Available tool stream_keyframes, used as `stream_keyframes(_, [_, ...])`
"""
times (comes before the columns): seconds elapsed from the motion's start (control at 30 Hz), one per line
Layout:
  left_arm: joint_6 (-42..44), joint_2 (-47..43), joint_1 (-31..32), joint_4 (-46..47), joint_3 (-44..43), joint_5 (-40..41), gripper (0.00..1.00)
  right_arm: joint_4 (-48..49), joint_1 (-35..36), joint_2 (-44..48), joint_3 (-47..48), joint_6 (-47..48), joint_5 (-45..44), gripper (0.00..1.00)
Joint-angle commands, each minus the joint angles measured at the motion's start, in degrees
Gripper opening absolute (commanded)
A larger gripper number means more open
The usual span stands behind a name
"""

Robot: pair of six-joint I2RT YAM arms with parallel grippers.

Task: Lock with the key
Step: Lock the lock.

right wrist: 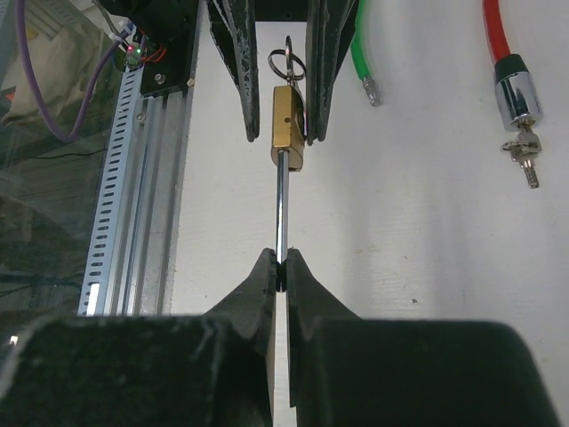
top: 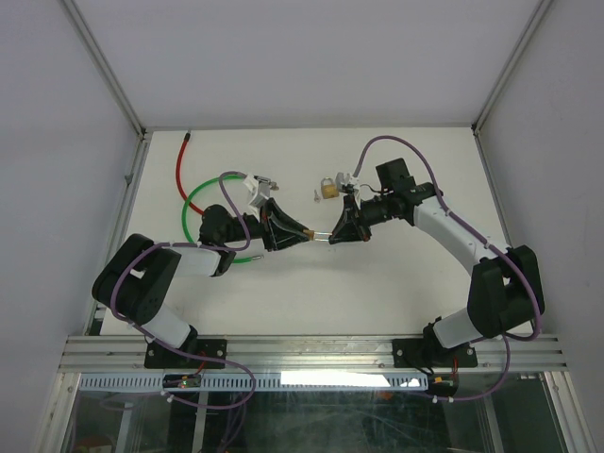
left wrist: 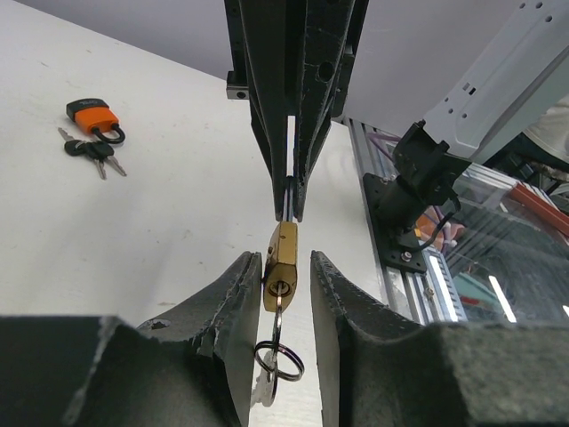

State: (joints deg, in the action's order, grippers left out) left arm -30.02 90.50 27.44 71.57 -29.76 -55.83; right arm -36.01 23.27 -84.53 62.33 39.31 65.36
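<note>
A brass padlock [top: 319, 235] hangs in the air between my two grippers over the middle of the table. My right gripper [right wrist: 281, 276] is shut on the tip of its long steel shackle [right wrist: 281, 213]. The lock body [right wrist: 287, 124] points away from it. My left gripper [left wrist: 286, 267] is open, with its fingers [left wrist: 236, 294] on either side of the lock body [left wrist: 283, 258]; the left finger is close to it and there is a gap on the right. A key sits in the keyhole, and its ring [left wrist: 280, 360] hangs below.
An orange padlock with keys [left wrist: 93, 120] lies on the table behind; it is hidden in the top view [top: 327, 187]. A red cable lock [right wrist: 516, 89] with keys and a green cable [top: 203, 203] lie at the back left. An aluminium rail [top: 311, 354] runs along the near edge.
</note>
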Motion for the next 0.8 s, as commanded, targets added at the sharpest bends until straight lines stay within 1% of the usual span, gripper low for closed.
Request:
stream_keyframes(0.0, [1.12,0.08,0.94,2.37,-1.66,-1.92,0.29,0.71,0.34,0.56,3.07,1.12,1.46,0.0])
stream_keyframes(0.13, [1.03,0.62,1.29,2.32,-2.19,-2.3,0.27,0.68,0.36,0.55,3.07,1.11,1.44,0.0])
stream_keyframes(0.2, [1.02,0.64,1.43,2.32,-2.23,-2.35,0.23,0.68,0.29,0.56,3.06,1.19,1.41,0.0])
stream_keyframes(0.23, [1.06,0.69,1.47,2.27,-2.25,-2.43,0.2,0.66,0.29,0.51,3.04,1.17,1.49,0.0])
stream_keyframes(0.33, [0.59,0.88,1.47,2.57,-2.34,-2.98,0.04,0.65,0.32,0.52,3.07,1.2,1.39,0.0])
stream_keyframes(0.37, [0.27,0.97,1.43,2.76,-2.4,-3.11,0.0,0.64,0.3,0.58,3.07,1.2,1.49,0.0])
stream_keyframes(0.53, [-0.64,1.17,1.47,4.57,-1.47,-2.42,0.0,0.56,0.36,0.84,3.16,1.09,1.79,0.0])
stream_keyframes(0.77, [-2.02,2.0,2.63,8.11,-0.59,-0.88,0.0,0.56,0.29,0.33,3.75,-1.09,5.59,0.0])
